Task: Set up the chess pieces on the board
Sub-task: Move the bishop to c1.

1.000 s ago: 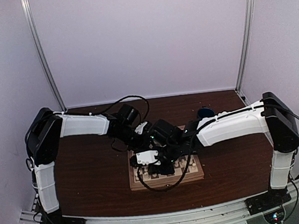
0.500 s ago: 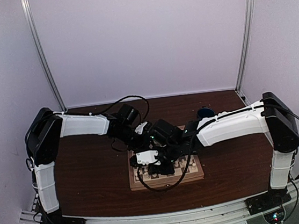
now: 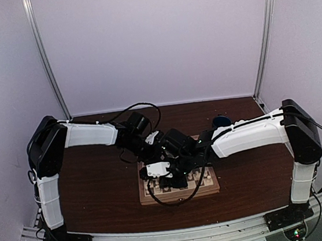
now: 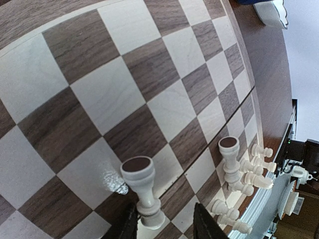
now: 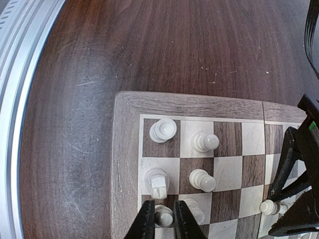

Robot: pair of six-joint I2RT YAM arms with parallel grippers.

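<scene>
Your right gripper pinches a small cream-white chess piece at a corner of the square wooden chessboard with dark brown and cream checks, and neighbouring cream pieces stand beside its fingers — a sideways exit could topple them. Your left gripper stands spread around a dark-capped cream piece further in — near enough that the two grippers may clash.

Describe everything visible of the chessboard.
The board is a square wooden slab with dark brown and cream checks inside a lighter wood rim; a seam crosses its middle, like a folding case. It lies flat on the dark table, toward the near edge. Small cream chess pieces stand on squares at one corner, one between the right tool's fingers. The left tool straddles another.
</scene>
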